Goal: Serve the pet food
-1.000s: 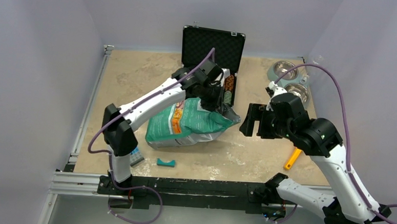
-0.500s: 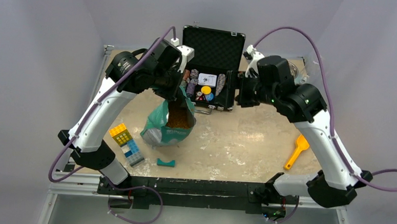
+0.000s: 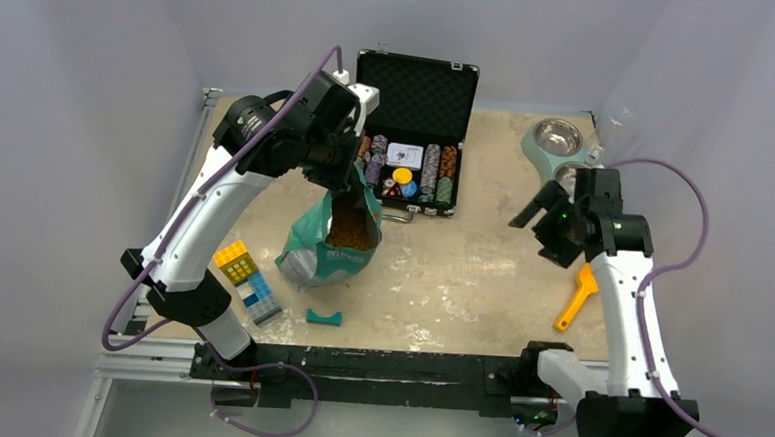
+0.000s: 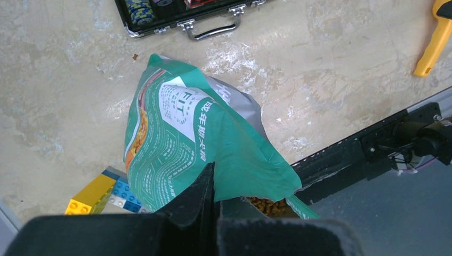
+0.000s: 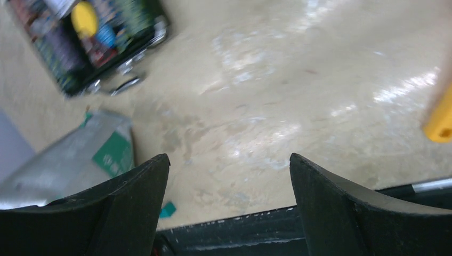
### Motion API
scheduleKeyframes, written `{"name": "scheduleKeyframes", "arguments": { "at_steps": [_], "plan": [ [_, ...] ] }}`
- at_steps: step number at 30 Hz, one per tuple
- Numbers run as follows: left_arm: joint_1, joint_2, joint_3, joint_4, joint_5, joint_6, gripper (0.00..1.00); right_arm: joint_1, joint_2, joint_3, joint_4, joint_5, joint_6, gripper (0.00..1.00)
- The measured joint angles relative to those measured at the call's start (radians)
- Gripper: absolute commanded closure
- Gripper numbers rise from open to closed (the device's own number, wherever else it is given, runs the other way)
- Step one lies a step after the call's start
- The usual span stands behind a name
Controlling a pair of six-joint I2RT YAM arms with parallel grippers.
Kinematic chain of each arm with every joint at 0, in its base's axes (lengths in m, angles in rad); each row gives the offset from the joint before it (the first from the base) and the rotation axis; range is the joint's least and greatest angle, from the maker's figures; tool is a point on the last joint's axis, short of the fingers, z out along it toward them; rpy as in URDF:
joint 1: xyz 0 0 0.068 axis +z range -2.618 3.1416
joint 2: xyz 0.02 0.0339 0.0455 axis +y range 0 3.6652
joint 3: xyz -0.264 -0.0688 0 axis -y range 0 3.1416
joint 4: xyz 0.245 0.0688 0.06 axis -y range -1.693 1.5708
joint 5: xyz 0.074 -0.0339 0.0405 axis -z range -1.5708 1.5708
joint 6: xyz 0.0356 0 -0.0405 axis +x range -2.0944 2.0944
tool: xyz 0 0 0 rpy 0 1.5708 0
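1. The left claw (image 3: 348,186) is pinched tight on the top edge of the green bag (image 3: 313,257).
2. The pet food (image 3: 351,233) sits in the open bag, right under that claw, on the table's (image 3: 460,282) left side.
3. It is many little brown bits.
4. The right claw (image 3: 532,208) is spread wide and holds nothing, well off to the right.

Overhead view of my table (image 3: 481,273). Upper centre: open case (image 3: 419,209) with its lid (image 3: 417,95) upright; chips (image 3: 436,176) in rows inside, a yellow disc (image 3: 402,175) among them. Upper right: steel bowls (image 3: 558,137) in a pale stand (image 3: 530,146). Right: orange scoop (image 3: 578,299), lying flat. Lower left: coloured bricks (image 3: 245,279); right of them, apart, a small teal piece (image 3: 323,317).
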Motion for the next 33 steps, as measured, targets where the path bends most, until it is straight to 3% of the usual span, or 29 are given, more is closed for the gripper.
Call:
{"name": "scheduleKeyframes", "arguments": {
  "at_steps": [6, 12, 21, 33],
  "plan": [
    [0.02, 0.015, 0.012, 0.006, 0.035, -0.038, 1.0, -0.373, 0.025, -0.254, 0.061, 0.022, 0.044, 0.13],
    [0.035, 0.016, -0.003, 0.013, 0.098, -0.073, 1.0, -0.532, 0.166, -0.337, 0.151, 0.111, 0.075, 0.12],
    [0.039, 0.014, -0.069, 0.062, 0.216, -0.143, 1.0, -0.588, 0.352, -0.336, 0.247, 0.187, 0.033, 0.12],
    [0.041, -0.018, -0.1, 0.081, 0.197, -0.15, 1.0, -0.597, 0.294, -0.335, 0.243, 0.277, -0.071, 0.11]
  ]
}}
